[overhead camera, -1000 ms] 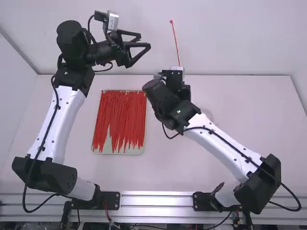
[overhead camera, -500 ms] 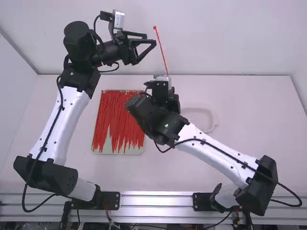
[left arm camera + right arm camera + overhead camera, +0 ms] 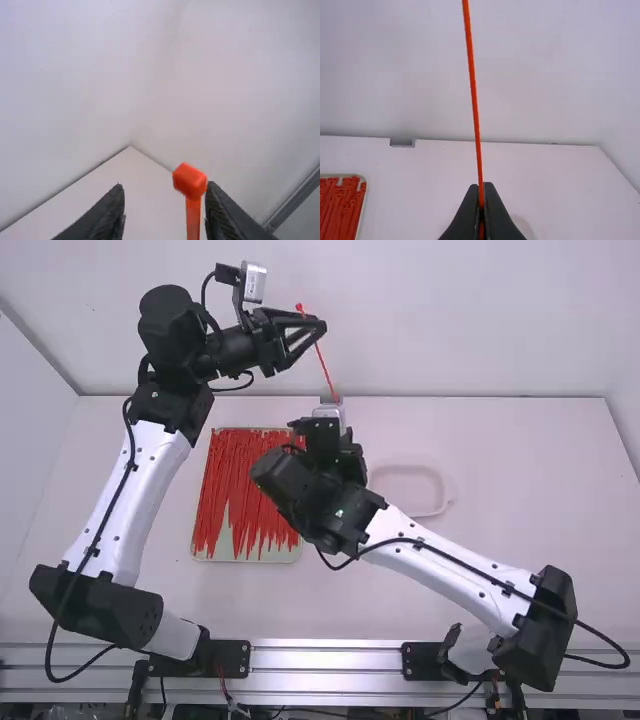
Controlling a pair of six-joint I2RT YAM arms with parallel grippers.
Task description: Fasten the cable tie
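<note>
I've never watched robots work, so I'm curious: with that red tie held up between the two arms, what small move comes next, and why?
Probably the left gripper should close its fingers on the head of the cable tie. The head sits between those open fingers, while the right gripper is shut on the strap lower down, holding it up.

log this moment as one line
right gripper: shut on cable tie, head up | left gripper: open around tie head | tray: holds red ties
</note>
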